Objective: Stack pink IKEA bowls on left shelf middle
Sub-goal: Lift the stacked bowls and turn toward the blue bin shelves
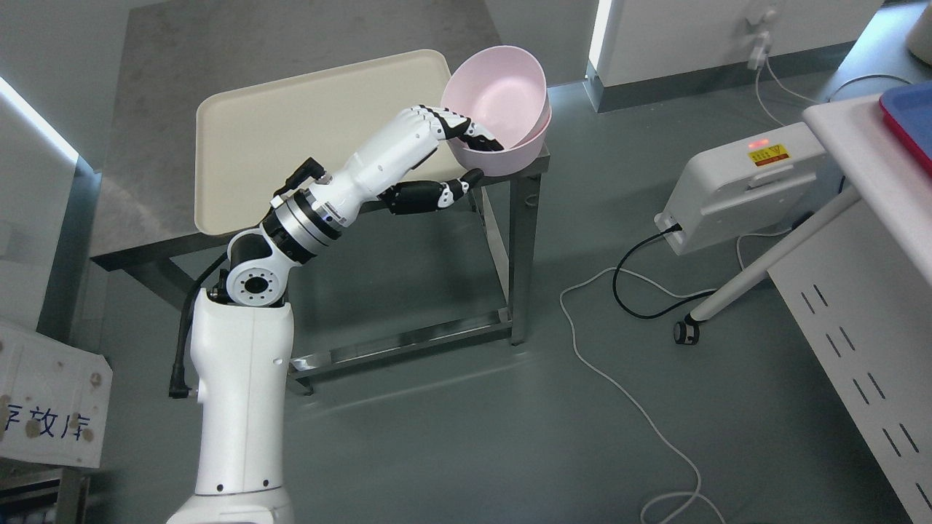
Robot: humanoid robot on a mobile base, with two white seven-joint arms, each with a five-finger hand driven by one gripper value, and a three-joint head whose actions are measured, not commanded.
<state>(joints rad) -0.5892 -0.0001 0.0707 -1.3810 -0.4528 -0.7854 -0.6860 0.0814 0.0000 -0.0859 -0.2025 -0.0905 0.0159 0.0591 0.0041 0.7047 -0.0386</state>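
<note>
Floor: you are looking down on a grey floor (451, 437) with a white cable (619, 386) trailing across it.
Table: a steel-framed table (520, 240) stands ahead and left of centre, with a cream tray (291, 138) lying across most of its top.
White furniture: a white unit with slotted sides (859, 327) fills your right edge, and a blue tray (910, 116) sits on top of it.
Left arm: your white left arm (240, 393) rises from the bottom left and reaches up to the table's right end.
Floor device: a white box (735, 189) with a yellow label and a red light lies on the floor to the right, with a black cable plugged in.
Pink bowls: two pink bowls (502, 109), one nested in the other and tilted, sit at the table's near right corner, just past the cream tray.
Left robot hand: your left robot hand (473, 156) grips the bowls' near wall, fingers (477, 137) over the rim and inside, thumb (455, 191) under the outside.
</note>
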